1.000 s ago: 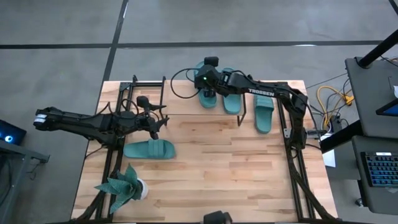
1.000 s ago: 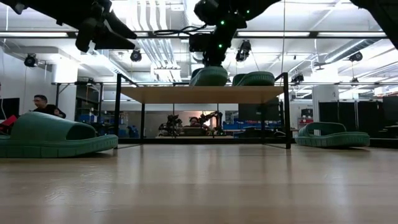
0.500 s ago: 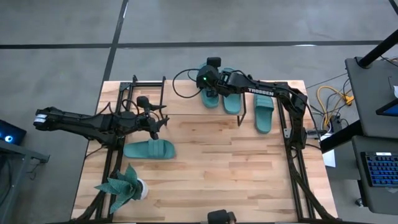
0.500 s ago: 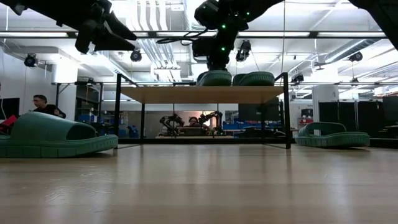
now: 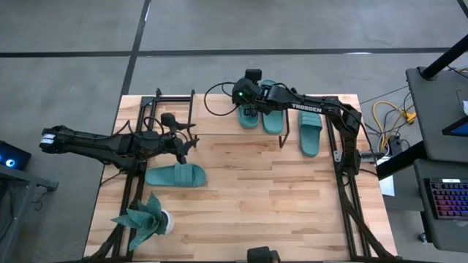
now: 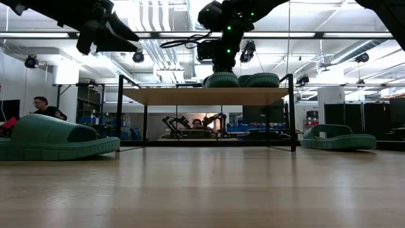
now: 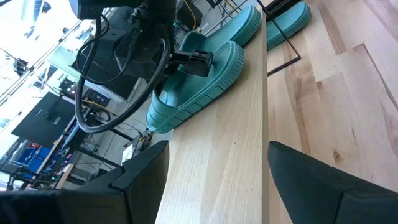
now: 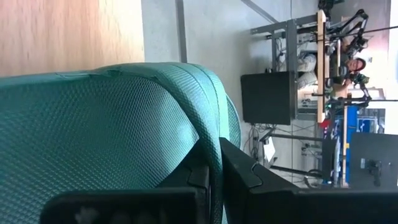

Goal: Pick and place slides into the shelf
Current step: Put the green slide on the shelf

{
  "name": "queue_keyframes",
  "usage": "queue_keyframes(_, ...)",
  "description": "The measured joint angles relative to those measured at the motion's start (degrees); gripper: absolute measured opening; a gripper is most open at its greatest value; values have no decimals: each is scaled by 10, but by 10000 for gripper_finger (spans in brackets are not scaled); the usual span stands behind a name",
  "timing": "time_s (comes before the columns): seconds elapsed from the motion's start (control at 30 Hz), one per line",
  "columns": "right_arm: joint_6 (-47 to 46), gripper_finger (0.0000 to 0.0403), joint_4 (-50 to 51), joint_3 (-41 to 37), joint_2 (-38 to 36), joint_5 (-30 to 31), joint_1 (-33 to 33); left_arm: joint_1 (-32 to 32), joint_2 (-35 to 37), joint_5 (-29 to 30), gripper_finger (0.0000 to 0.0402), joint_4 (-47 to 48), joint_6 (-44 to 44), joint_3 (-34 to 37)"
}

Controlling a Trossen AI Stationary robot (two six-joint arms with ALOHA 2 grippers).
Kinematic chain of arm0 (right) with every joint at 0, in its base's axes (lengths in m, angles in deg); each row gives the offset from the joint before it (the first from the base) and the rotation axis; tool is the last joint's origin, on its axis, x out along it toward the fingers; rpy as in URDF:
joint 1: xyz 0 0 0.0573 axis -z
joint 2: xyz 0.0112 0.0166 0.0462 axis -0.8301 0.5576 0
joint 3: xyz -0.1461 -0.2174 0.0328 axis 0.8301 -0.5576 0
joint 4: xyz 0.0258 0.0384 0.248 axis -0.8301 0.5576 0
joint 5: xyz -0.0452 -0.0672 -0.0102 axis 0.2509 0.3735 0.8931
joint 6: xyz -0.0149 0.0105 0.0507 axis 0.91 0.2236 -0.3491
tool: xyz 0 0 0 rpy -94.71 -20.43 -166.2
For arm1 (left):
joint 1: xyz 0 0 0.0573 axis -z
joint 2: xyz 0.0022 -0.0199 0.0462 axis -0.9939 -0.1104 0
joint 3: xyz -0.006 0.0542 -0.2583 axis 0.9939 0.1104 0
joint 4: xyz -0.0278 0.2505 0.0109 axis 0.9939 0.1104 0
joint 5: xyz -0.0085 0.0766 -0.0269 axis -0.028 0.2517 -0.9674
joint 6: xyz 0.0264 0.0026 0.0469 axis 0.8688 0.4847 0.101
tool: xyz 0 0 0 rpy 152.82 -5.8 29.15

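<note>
Four teal slides show. My right gripper (image 5: 248, 102) is over the shelf (image 6: 202, 96) at the table's far edge, shut on one slide (image 5: 248, 115) that lies on the shelf's top board. A second slide (image 5: 272, 117) lies right beside it on the board. A third slide (image 5: 311, 134) rests sole-down on the table to the shelf's right. The fourth slide (image 5: 175, 175) lies on the table on the left, just near of my open left gripper (image 5: 190, 143), which hovers above the table. My right gripper pinches a thin upper edge of the slide (image 8: 214, 146) between its two fingers (image 8: 239, 165), one on each face of that edge. It comes from above, at a low slant. The slide's sole lies flat on the shelf's top board (image 6: 221, 80), next to the second slide.
A spiky green plant in a white pot (image 5: 148, 221) stands at the table's near left corner. Black metal frames run along the table's left and right sides (image 5: 344, 157). The middle of the tabletop (image 5: 256, 190) is bare wood. A person (image 6: 42, 107) sits in the room beyond.
My right gripper has come down and shifted a little toward the table's right, still shut on the slide. The slide, held above the board and tilted a second ago, now lies flat on the shelf top against the second slide.
</note>
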Motion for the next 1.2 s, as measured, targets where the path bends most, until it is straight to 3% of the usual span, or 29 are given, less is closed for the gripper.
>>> queue_keyframes(0.6,-40,18,35,0,0,-1,0,0,0,0,257,0,-9,0)
queue_keyframes(1.2,-84,139,65,0,-1,-1,-9,0,0,0,257,0,-9,0)
